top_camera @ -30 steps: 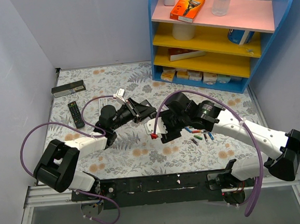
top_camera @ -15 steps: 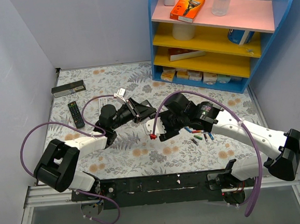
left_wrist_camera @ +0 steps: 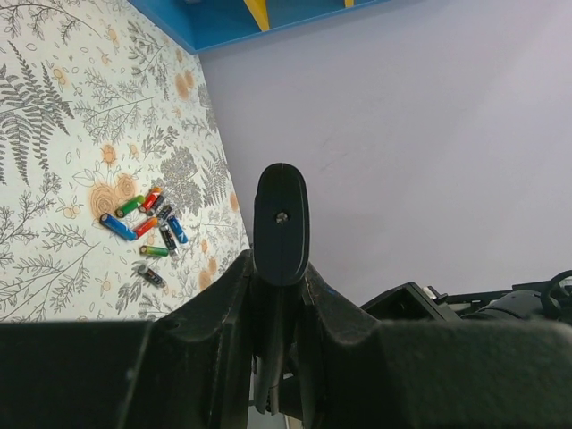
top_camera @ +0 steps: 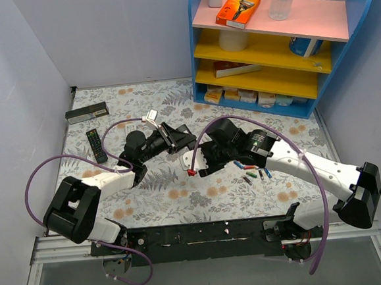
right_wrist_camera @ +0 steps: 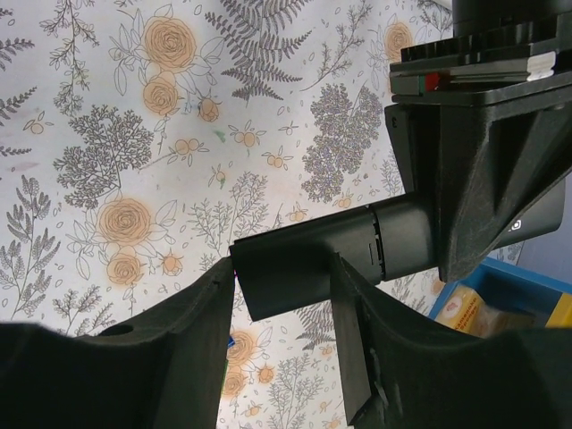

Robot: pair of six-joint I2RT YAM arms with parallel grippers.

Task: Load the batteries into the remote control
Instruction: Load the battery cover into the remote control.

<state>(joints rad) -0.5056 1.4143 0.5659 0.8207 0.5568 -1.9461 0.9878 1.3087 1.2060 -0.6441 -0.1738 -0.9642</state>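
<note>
The table (top_camera: 182, 202), covered in a pale cloth printed with ferns and orange flowers, carries a small heap of batteries (top_camera: 254, 174) near its right side. A short black remote (top_camera: 96, 144) lies at the left, a dark box (top_camera: 87, 113) just beyond it. A blue shelf (top_camera: 260, 109) stands at the far right corner.

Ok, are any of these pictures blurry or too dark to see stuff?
Top external view: evenly lit and sharp, with only soft shadows on the flowery cloth. Left wrist view: the left hand is nearly black up close, while the remote control and the far batteries look clear. Right wrist view: the cloth is crisp, and the right hand is just a dark shape.
</note>
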